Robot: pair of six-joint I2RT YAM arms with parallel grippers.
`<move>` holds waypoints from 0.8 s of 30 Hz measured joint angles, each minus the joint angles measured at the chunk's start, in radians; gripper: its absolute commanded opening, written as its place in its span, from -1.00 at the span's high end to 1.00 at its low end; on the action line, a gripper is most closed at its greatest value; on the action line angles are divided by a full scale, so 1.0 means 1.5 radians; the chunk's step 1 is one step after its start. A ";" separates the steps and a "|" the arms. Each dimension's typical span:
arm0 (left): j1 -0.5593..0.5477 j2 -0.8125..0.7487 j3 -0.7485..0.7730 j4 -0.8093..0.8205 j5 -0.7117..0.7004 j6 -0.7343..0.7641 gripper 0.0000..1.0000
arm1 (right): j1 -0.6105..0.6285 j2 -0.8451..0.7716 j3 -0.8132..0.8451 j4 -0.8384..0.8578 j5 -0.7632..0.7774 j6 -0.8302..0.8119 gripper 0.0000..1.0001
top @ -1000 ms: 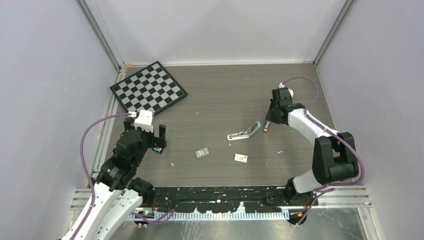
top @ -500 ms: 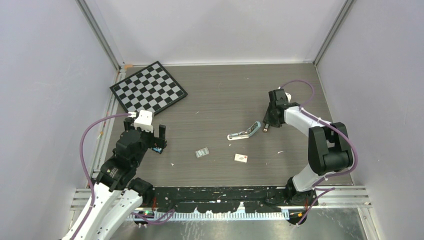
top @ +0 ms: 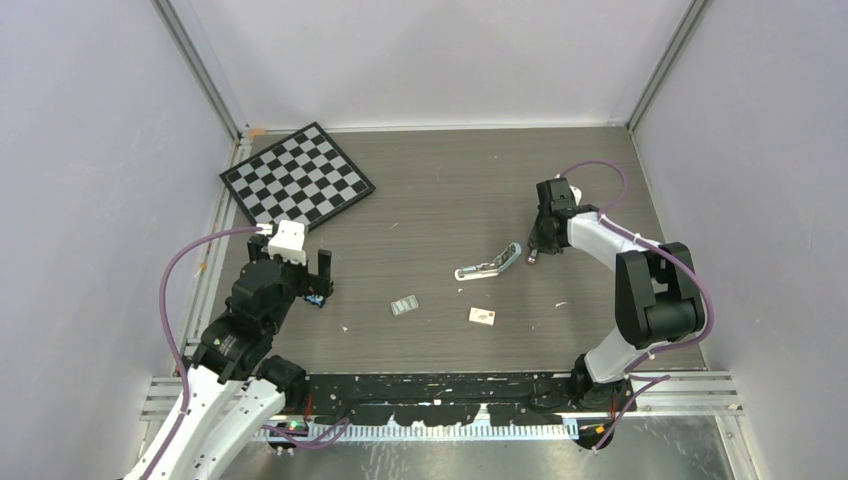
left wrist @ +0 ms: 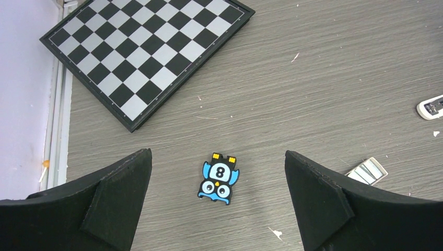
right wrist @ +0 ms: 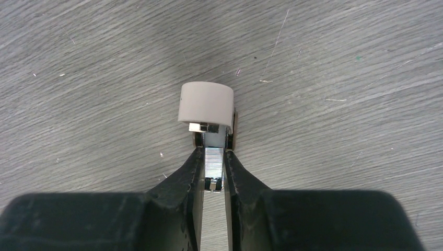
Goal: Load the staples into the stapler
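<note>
The right jaws are slightly open around a ribbed, silvery strip of staples (right wrist: 213, 166), not yet pinched between the two black fingers (right wrist: 190, 172) low over the wood-grain counter (top: 440, 190). In the right wrist view, the strip's far end meets a small tan rounded block (right wrist: 206, 102) on the counter. I cannot tell whether the two are joined.

Seen from above, the right arm (top: 600, 235) reaches in from the right side. Its jaws are just beside the raised end of the stapler (top: 488, 265), which lies hinged open near the middle of the counter. The stapler's pale teal top angles up from its white base.

Nearer the arms' bases lie a shallow white tray of grey staple strips (top: 404, 306) and a small white box with a red mark (top: 483, 316), apart from each other.

On the left, the left jaws are spread wide and hold nothing. They hang above a black-and-blue owl-shaped gadget (left wrist: 218, 179) marked with an 8. A chessboard (top: 297, 175) sits at the counter's far left corner.
</note>
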 measured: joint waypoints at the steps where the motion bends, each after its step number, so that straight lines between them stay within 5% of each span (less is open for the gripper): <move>1: 0.000 0.000 0.000 0.000 0.000 0.000 -0.99 | 0.000 0.000 0.000 0.000 0.000 0.000 0.58; 24: 0.000 0.000 0.000 0.000 0.000 0.000 -0.99 | 0.000 -0.012 0.019 -0.032 0.013 -0.039 0.58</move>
